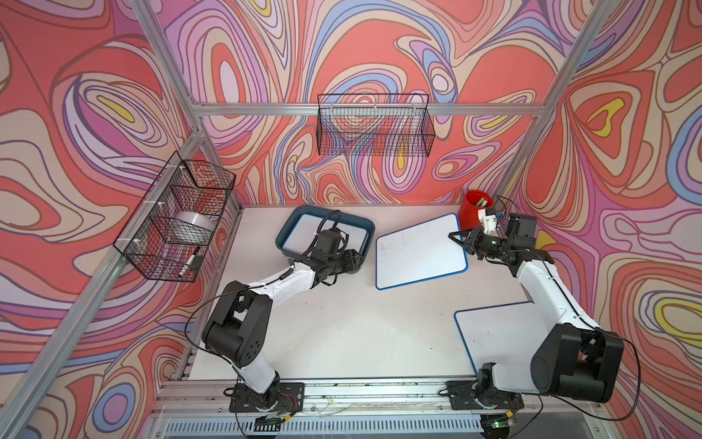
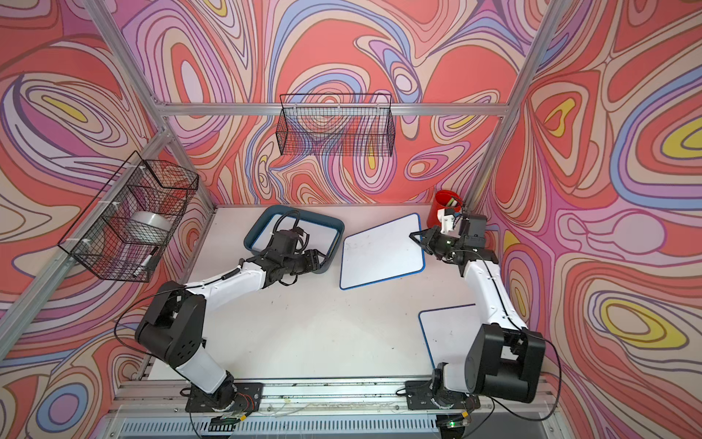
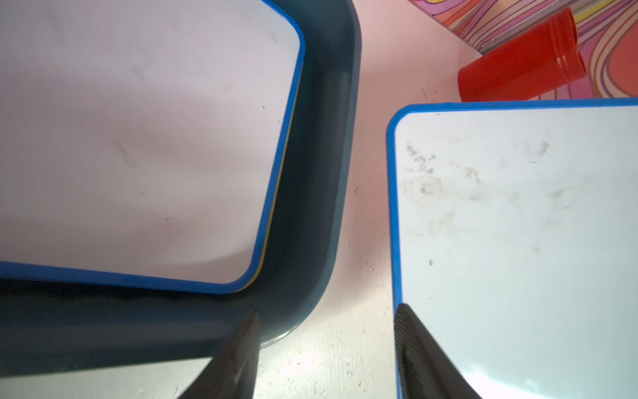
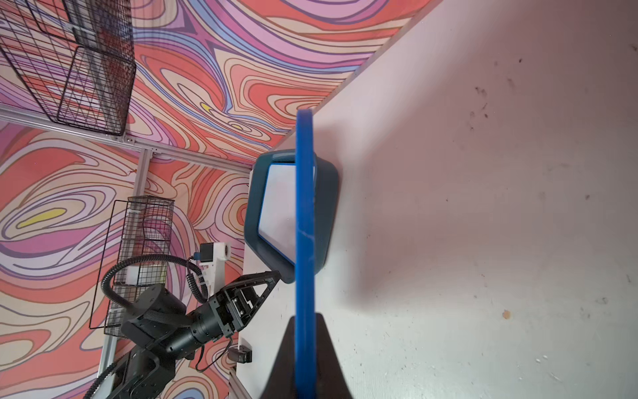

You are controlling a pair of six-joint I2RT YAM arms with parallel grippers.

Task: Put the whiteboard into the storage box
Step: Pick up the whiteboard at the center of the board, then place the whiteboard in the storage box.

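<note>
**Clamped, not yet boxed**

The right end effector (image 4: 305,321) is clenched on the whiteboard's (image 1: 419,252) edge farthest from the storage box (image 3: 321,155); the board lies just beside it. The left end effector (image 3: 328,311) hangs part-open, empty, by the box. Next, probably: lift over the rim.

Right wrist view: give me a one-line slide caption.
Right jaws pinch the whiteboard by its blue edge; beyond, the storage box holds another board.

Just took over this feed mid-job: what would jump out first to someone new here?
The loud swirled walls, then the right gripper pinching the right edge of the middle whiteboard, beside the red cup. A second whiteboard already lies in the storage box at back left, with the left gripper open by its near corner.
</note>
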